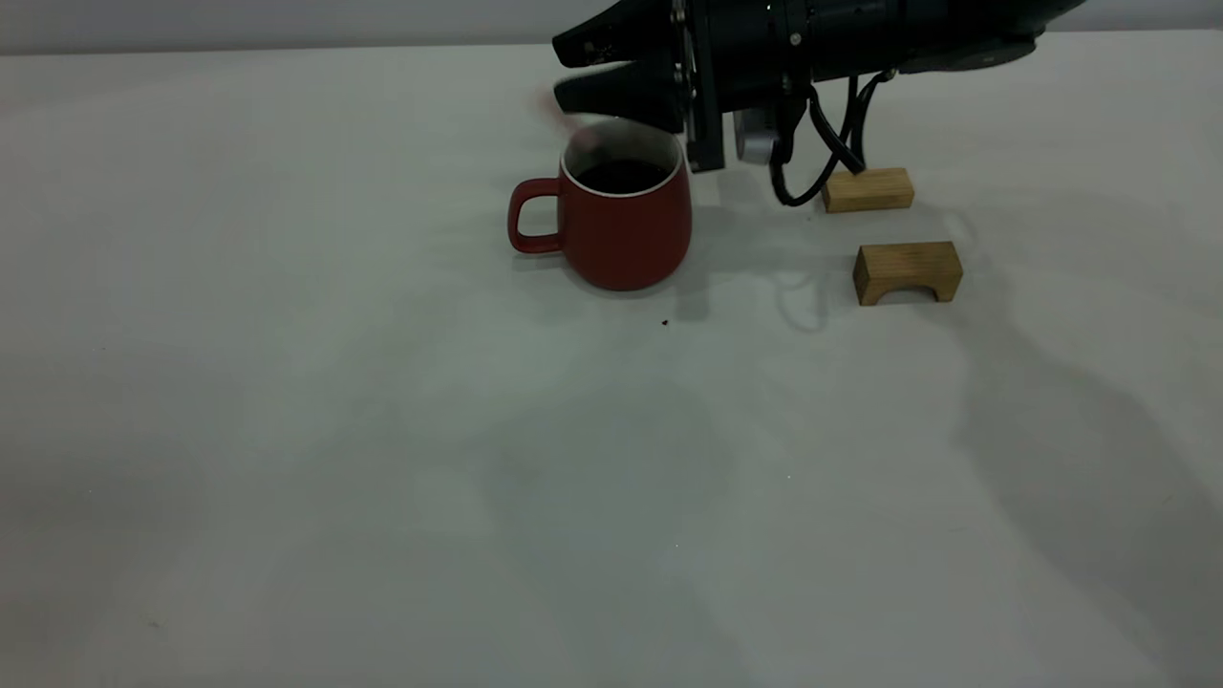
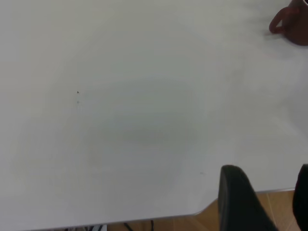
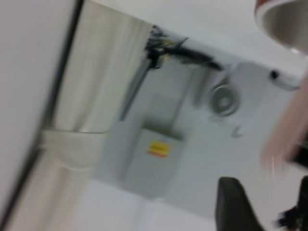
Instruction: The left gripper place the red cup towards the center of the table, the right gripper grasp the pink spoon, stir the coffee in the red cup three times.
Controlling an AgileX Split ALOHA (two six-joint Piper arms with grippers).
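Note:
The red cup (image 1: 621, 234) stands upright near the middle of the table (image 1: 382, 430), handle to the left, with dark coffee (image 1: 621, 176) inside. My right gripper (image 1: 559, 72) hovers just above and behind the cup's rim, fingers pointing left. It is opening to let go of the pink spoon (image 1: 571, 132), a blurred pink streak slanting down to the rim. The right wrist view shows the spoon's handle (image 3: 284, 137) smeared beside the fingers and the cup's rim (image 3: 284, 21). My left gripper (image 2: 267, 168) is open and empty at the table's edge, far from the cup (image 2: 293, 24).
Two wooden blocks lie right of the cup: a flat one (image 1: 868, 189) under the right arm's dangling cables (image 1: 831, 143) and an arched one (image 1: 908, 272) nearer the front. A tiny black speck (image 1: 665, 323) sits in front of the cup.

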